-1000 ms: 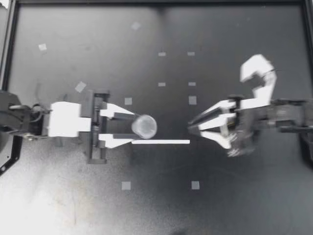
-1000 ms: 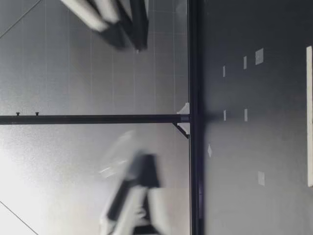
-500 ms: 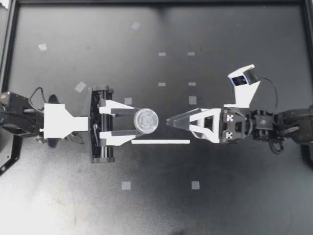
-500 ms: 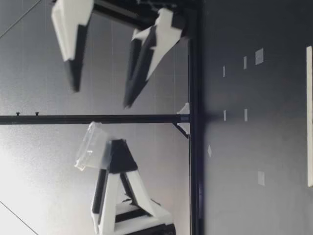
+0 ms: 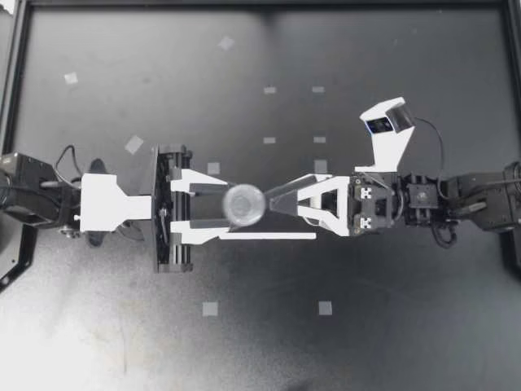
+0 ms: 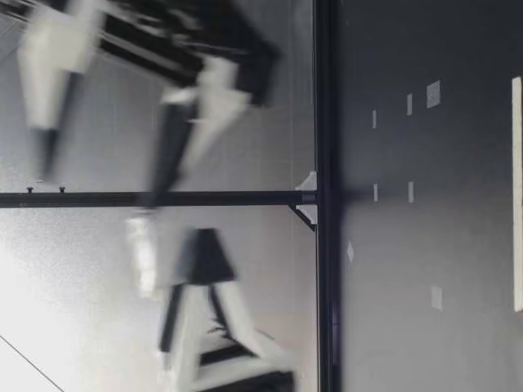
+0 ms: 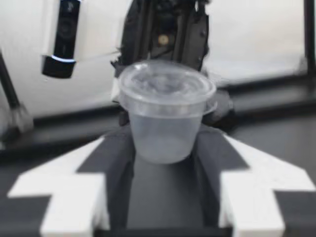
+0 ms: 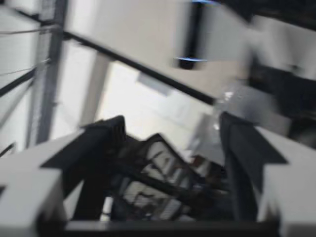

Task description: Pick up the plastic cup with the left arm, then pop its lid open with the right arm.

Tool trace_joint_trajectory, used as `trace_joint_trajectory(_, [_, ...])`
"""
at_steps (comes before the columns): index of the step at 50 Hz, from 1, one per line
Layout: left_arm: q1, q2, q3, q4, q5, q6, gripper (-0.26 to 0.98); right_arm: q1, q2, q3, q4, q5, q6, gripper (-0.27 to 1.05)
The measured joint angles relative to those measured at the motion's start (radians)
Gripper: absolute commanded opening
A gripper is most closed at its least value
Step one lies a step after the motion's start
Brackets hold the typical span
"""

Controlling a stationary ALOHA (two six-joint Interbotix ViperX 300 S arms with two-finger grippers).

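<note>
Counting from the biggest: there is one black table, and two arms come in over it, one from each side.

My left gripper is closed on the one clear plastic cup. Both fingers press its wall from two sides, and the left wrist view shows it upright with its lid on. The cup is held in the air near the middle of the table, not standing on it.

My right gripper is open and holds nothing. In the low view its two fingers stand wide apart, one higher than the other, with their tips just beside the cup. The picture there is smeared, so I cannot tell whether a tip touches the cup.

One long white strip lies flat on the table, below both grippers and just beside the line of the cup as seen from above.

I count about eleven small pale tape squares spread on the table. One of them is partly covered by the right gripper.

Half a second ago a clear gap separated the right gripper's tip and the cup; now the gripper has come closer and the gap is almost gone. The left gripper, the cup and the strip have hardly moved.
</note>
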Motion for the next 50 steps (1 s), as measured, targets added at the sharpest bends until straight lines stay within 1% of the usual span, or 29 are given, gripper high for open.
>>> trace_joint_trajectory(1, [0.0,-0.005,-0.003,0.0,0.002,-0.002,0.24,-0.002,-0.015,0.003,-0.009,-0.011,-0.005,0.69])
trace_joint_trajectory(4, [0.002,-0.002,0.02,-0.003,0.011,-0.003,0.24,-0.002,-0.091,0.005,-0.028,-0.046,-0.034,0.69])
trace_joint_trajectory(9, [0.003,0.0,0.02,-0.005,0.012,-0.003,0.24,-0.003,-0.169,0.034,-0.028,-0.017,-0.1,0.69])
trace_joint_trajectory(18, [0.003,0.0,0.02,-0.005,0.017,-0.003,0.24,-0.015,-0.183,0.051,-0.026,0.038,-0.124,0.69])
trace_joint_trajectory(23, [0.003,0.0,0.018,-0.005,0.029,-0.009,0.24,-0.046,-0.183,0.071,-0.067,0.061,-0.175,0.69])
trace_joint_trajectory(29, [0.003,0.0,0.017,-0.005,0.041,-0.017,0.24,-0.083,-0.196,0.077,-0.143,0.135,-0.367,0.69])
trace_joint_trajectory(32, [0.003,0.0,0.017,-0.003,0.046,-0.018,0.24,-0.089,-0.221,0.077,-0.173,0.21,-0.509,0.69])
trace_joint_trajectory(37, [0.003,-0.002,0.015,-0.005,0.051,-0.025,0.24,-0.091,-0.275,0.074,-0.207,0.393,-0.795,0.69])
trace_joint_trajectory(43, [0.003,-0.002,0.014,-0.005,0.051,-0.037,0.24,-0.091,-0.322,0.072,-0.206,0.62,-1.092,0.69])
trace_joint_trajectory(46, [0.003,0.0,0.015,-0.005,0.051,-0.043,0.24,-0.091,-0.331,0.075,-0.193,0.675,-1.144,0.69])
trace_joint_trajectory(50, [0.003,-0.002,0.014,-0.005,0.051,-0.049,0.24,-0.091,-0.331,0.08,-0.187,0.683,-1.154,0.69])
